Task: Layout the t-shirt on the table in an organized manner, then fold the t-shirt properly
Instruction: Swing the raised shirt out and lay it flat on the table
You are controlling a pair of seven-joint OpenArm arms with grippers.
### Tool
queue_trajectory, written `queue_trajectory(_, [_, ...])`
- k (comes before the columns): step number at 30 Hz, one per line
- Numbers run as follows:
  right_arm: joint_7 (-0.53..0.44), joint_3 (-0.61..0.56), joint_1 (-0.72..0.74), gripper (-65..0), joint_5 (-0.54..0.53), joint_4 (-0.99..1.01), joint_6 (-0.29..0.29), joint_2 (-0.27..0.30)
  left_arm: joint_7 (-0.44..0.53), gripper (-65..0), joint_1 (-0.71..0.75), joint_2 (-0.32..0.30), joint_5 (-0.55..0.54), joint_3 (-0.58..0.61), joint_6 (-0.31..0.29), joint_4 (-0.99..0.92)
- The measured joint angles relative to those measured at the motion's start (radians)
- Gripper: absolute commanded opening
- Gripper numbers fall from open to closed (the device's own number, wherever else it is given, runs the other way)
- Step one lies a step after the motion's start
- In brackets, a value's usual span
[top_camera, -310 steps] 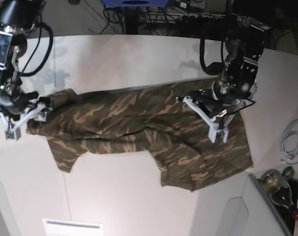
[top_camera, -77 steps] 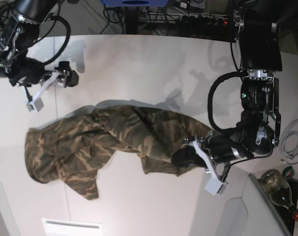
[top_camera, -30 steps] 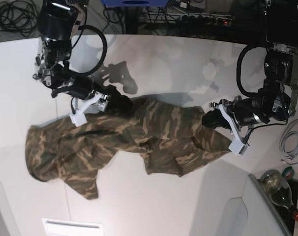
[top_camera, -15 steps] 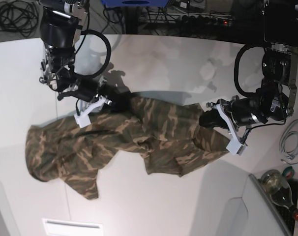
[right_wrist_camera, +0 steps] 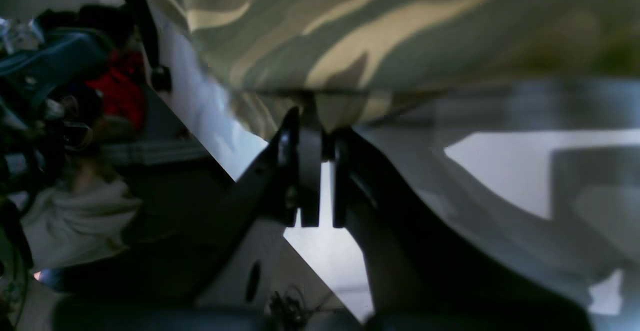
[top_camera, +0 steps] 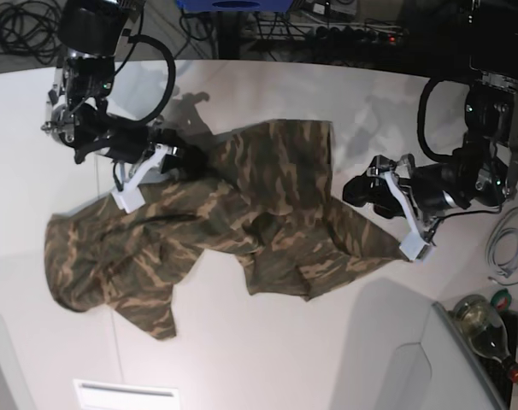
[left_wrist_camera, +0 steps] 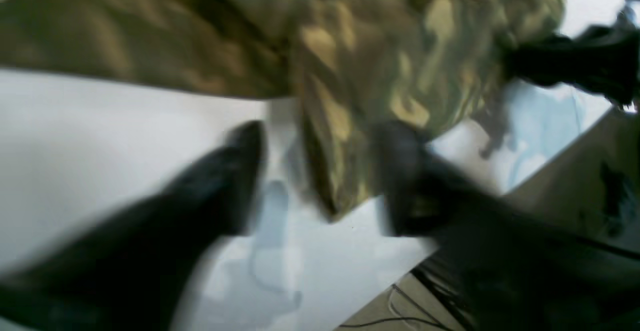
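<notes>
t-shirt (top_camera: 216, 231): lies crumpled mid-desk (top_camera: 267, 94), nowhere near flat yet
right end effector (right_wrist_camera: 315, 136): pinched tight on a shirt edge, low over the desk
left end effector (left_wrist_camera: 320, 176): fingers spread wide, cloth edge below them and not gripped
what changed: half a second ago left had the shirt clamped; now it's let go, and a flap got flung open
meaning: still the layout stage, folding's far off

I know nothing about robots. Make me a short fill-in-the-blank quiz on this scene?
1. The t-shirt has a ____ print.
2. It lies crumpled on a ____ table.
3. The right hand is ____ on the shirt's edge.
4. The left hand has its fingers ____.

Missing words: camouflage; white; shut; open
</notes>
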State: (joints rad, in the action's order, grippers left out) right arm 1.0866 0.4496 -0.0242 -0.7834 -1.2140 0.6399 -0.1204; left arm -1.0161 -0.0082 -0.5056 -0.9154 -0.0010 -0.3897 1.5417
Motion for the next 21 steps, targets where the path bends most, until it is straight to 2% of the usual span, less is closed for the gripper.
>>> queue_trajectory(1, [0.001, 0.000, -0.003, -64.5, -0.002, -0.002, 0.000, 0.012, -0.002, -10.5, 0.006, 0.005, 0.001, -0.042, -0.001, -0.002])
queue_trajectory(5, [0.042, 0.004, -0.002, -64.5, 0.006, -0.002, 0.000, 0.043, 0.019, -10.4, -0.046, 0.033, 0.002, -0.197, 0.001, -0.033])
queue_trajectory(7, [0.056, 0.006, -0.003, -64.5, 0.002, -0.003, 0.000, 0.044, 0.079, -10.4, -0.131, 0.064, 0.023, -0.199, 0.009, -0.112])
queue_trajectory(9, [0.079, 0.000, -0.003, -64.5, 0.002, -0.003, 0.000, 0.047, 0.094, -12.5, -0.228, 0.111, 0.092, -0.143, 0.015, -0.209])
queue_trajectory(12, [0.107, -0.001, -0.003, -64.5, 0.005, -0.004, 0.000, 0.061, 0.085, -25.3, -0.354, 0.200, 0.218, 0.048, 0.007, -0.362])
queue_trajectory(15, [0.124, 0.000, -0.004, -64.5, 0.004, -0.008, 0.000, 0.071, 0.091, -45.7, -0.423, 0.315, 0.274, 0.214, -0.004, -0.459])
queue_trajectory(17, [0.122, 0.000, -0.010, -64.5, 0.001, -0.009, 0.000, 0.082, 0.093, -62.7, -0.455, 0.366, 0.303, 0.292, -0.004, -0.507])
queue_trajectory(18, [0.121, -0.002, -0.014, -64.5, 0.004, -0.009, -0.003, 0.086, 0.093, -65.0, -0.469, 0.381, 0.320, 0.325, -0.004, -0.530])
queue_trajectory(21, [0.123, -0.002, -0.024, -64.5, 0.006, -0.009, -0.045, 0.100, 0.085, -65.0, -0.507, 0.418, 0.398, 0.371, 0.000, -0.618])
